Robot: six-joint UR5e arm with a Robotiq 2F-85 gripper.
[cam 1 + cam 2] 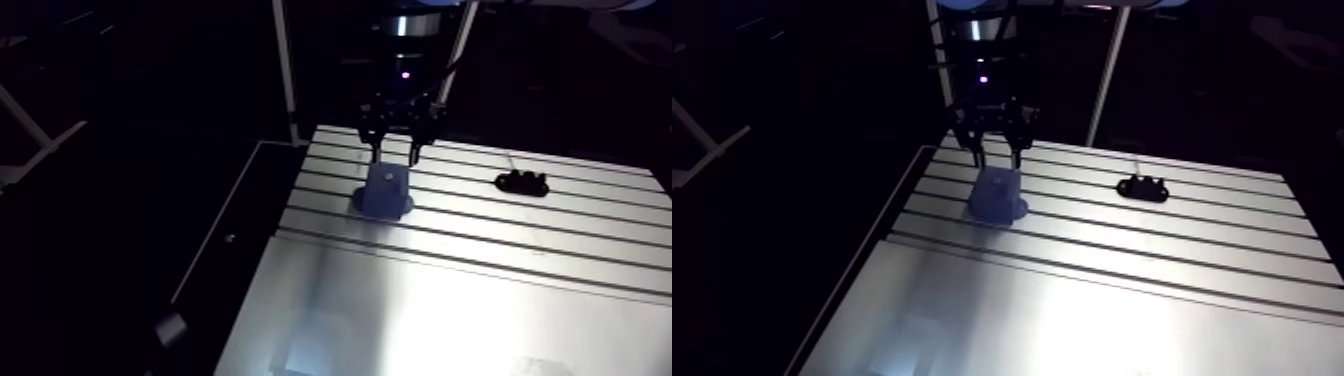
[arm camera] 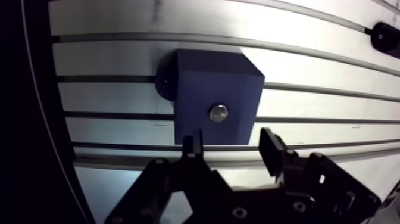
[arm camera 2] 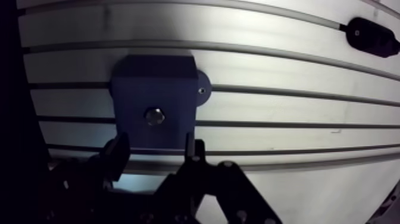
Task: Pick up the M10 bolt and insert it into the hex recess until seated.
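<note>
A dark blue block (image 2: pixel 215 98) stands on the slotted aluminium table (image 1: pixel 520 250). The silvery hex head of the M10 bolt (image 2: pixel 218 112) shows in the recess in the block's top face. My gripper (image 2: pixel 233 149) hangs above the block with its two fingers apart and nothing between them; the bolt lies just ahead of the gap. In the arm view the gripper (image 1: pixel 397 150) stands directly over the block (image 1: pixel 384 193), with its fingertips close to the block's top.
A small black fixture (image 1: pixel 523 183) lies on the table to the right of the block. The block's round base flange (image 3: pixel 203 89) carries a screw. The table's left edge (image 1: pixel 245 300) drops off into darkness. The near part of the table is a smooth plate.
</note>
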